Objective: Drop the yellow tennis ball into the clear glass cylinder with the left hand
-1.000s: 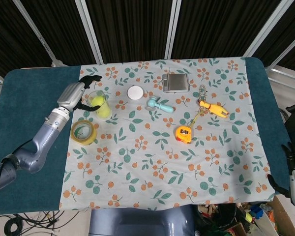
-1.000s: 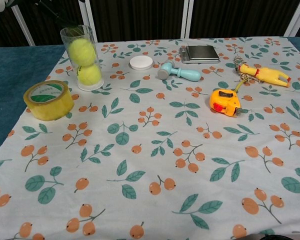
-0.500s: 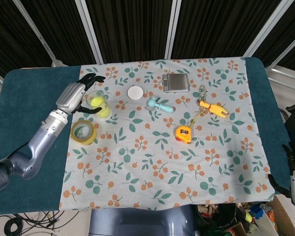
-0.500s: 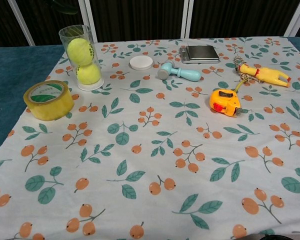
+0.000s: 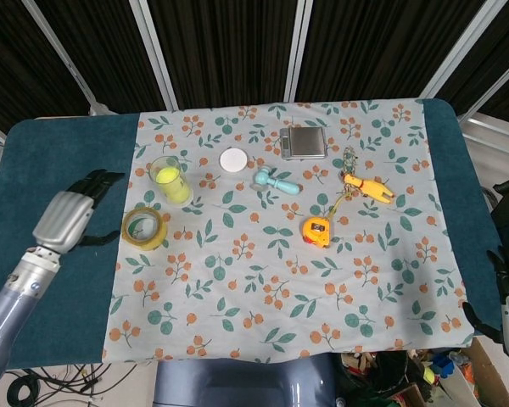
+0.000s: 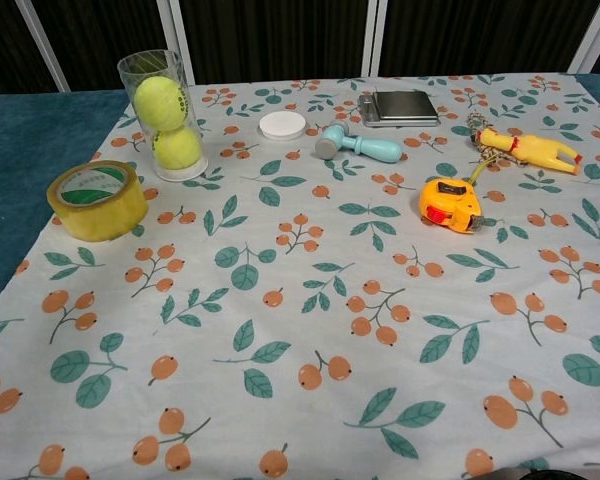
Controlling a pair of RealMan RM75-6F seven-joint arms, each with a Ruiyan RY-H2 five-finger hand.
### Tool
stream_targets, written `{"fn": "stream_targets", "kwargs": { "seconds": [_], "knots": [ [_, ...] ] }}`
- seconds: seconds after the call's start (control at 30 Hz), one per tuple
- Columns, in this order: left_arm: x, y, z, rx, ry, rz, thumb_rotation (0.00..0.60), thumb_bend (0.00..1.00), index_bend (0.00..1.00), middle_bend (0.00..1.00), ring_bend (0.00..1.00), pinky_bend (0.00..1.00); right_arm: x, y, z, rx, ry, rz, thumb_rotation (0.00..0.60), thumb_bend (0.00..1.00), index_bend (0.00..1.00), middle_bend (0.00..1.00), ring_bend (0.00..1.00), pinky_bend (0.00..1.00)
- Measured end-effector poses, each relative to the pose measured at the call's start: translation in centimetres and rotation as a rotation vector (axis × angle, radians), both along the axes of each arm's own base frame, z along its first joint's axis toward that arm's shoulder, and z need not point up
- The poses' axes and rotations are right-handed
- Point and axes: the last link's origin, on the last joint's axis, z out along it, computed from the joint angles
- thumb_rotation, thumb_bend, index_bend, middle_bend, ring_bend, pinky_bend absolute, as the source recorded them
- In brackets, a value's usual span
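Note:
The clear glass cylinder (image 5: 169,180) (image 6: 163,112) stands upright at the back left of the floral cloth. Two yellow tennis balls are stacked inside it, the upper one (image 6: 161,100) above the lower one (image 6: 177,149). My left hand (image 5: 69,216) hovers over the bare teal table, well to the left of the cylinder, fingers apart and holding nothing. It does not show in the chest view. The dark fingers and pale palm of my right hand (image 5: 502,270) show at the right edge of the head view, off the table.
A yellow tape roll (image 5: 144,227) lies just in front of the cylinder. Further right are a white disc (image 5: 233,159), a teal handle tool (image 5: 276,181), a metal scale (image 5: 305,142), an orange tape measure (image 5: 316,231) and a yellow rubber chicken (image 5: 368,187).
My left hand has drawn back from the cylinder, leftward and toward the front, off the cloth. The cylinder with both balls stays put.

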Motion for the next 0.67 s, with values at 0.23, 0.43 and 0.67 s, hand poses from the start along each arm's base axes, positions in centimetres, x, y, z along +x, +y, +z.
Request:
{"fn": "stream_targets", "kwargs": {
  "seconds": [0.23, 0.43, 0.67],
  "knots": [
    [-5.9, -8.8, 1.7, 0.129, 0.055, 0.168, 0.600, 0.20, 0.09, 0.11, 0.04, 0.17, 0.3, 0.0, -0.2, 0.006, 0.012, 0.016, 0.600, 0.20, 0.00, 0.00, 0.07, 0.19],
    [-8.7, -12.7, 2.4, 0.225, 0.016, 0.214, 0.600, 0.20, 0.08, 0.09, 0.00, 0.15, 0.5, 0.0, -0.3, 0.008, 0.017, 0.026, 0.600, 0.20, 0.00, 0.00, 0.07, 0.19],
    [-9.9, -13.7, 2.7, 0.220, -0.005, 0.216, 0.600, 0.20, 0.06, 0.09, 0.00, 0.15, 0.3, 0.0, -0.1, 0.003, 0.018, 0.024, 0.600, 0.20, 0.00, 0.00, 0.07, 0.19]
  ]
}}
